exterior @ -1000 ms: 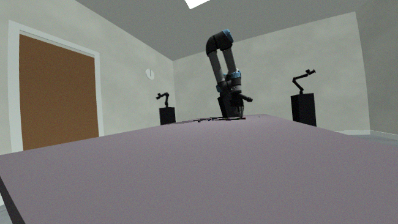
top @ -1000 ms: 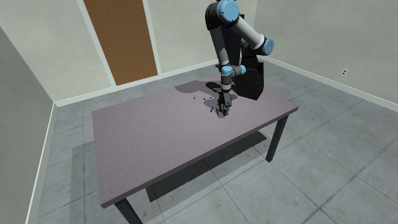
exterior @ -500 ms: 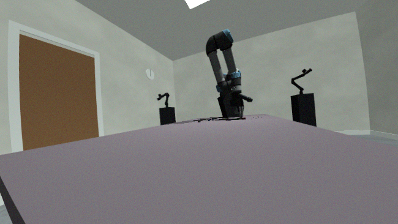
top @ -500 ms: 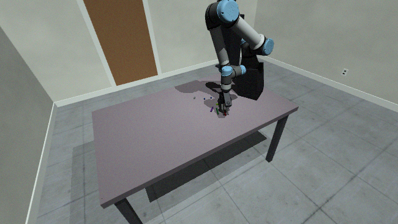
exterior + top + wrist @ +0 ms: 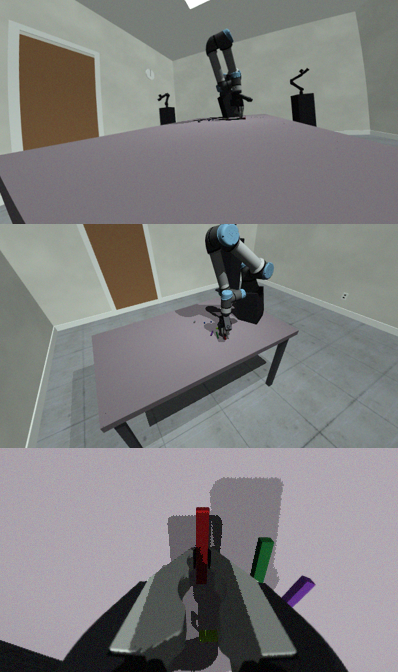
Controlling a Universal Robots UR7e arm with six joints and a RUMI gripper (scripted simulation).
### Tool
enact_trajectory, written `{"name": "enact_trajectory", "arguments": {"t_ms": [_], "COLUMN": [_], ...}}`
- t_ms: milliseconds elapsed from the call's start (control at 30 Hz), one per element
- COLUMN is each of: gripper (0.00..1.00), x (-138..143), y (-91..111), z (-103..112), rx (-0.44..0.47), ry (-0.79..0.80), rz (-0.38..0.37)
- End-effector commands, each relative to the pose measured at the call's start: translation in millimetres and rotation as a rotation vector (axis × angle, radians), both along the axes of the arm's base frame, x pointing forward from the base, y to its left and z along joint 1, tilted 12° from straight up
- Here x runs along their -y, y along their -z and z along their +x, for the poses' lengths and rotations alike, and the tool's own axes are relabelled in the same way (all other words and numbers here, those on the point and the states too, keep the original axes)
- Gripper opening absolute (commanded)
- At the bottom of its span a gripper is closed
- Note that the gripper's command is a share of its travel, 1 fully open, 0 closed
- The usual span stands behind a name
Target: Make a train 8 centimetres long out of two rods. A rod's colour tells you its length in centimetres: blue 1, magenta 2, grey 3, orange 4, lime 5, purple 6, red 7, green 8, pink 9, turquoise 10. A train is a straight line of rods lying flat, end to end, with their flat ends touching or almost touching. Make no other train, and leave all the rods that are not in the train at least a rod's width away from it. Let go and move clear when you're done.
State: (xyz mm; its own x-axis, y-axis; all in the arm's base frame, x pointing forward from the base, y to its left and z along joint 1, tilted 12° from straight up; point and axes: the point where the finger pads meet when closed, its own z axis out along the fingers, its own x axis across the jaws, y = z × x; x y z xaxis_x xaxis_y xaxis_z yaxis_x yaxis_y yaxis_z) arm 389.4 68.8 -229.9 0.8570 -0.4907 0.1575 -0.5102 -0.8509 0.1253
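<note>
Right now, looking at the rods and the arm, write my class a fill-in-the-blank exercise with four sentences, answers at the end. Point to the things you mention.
1. The gripper (image 5: 225, 335) (image 5: 240, 117) (image 5: 201, 549) is shut on the ____ rod.
2. In the wrist view, the green rod (image 5: 217, 335) (image 5: 263, 559) lies between the held rod and the ____ rod.
3. The tall panel in the wall at the left of the top view is coloured ____.
4. The table (image 5: 147, 355) (image 5: 183, 171) has a ____ top.

Missing words: red; purple; brown; flat.
</note>
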Motion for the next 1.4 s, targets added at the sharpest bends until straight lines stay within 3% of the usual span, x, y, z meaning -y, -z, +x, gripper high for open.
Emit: {"name": "enact_trajectory", "arguments": {"t_ms": [0,300,800,1367], "gripper": [0.00,0.00,0.00,0.00], "x": [-0.8,-3.8,-13.8,-18.6], "y": [-4.0,-19.6,-72.0,-97.0], "z": [0.1,-1.1,-5.0,-6.9], "rx": [0.001,0.001,0.001,0.001], "ry": [0.000,0.000,0.000,0.000], "rz": [0.000,0.000,0.000,0.000]}}
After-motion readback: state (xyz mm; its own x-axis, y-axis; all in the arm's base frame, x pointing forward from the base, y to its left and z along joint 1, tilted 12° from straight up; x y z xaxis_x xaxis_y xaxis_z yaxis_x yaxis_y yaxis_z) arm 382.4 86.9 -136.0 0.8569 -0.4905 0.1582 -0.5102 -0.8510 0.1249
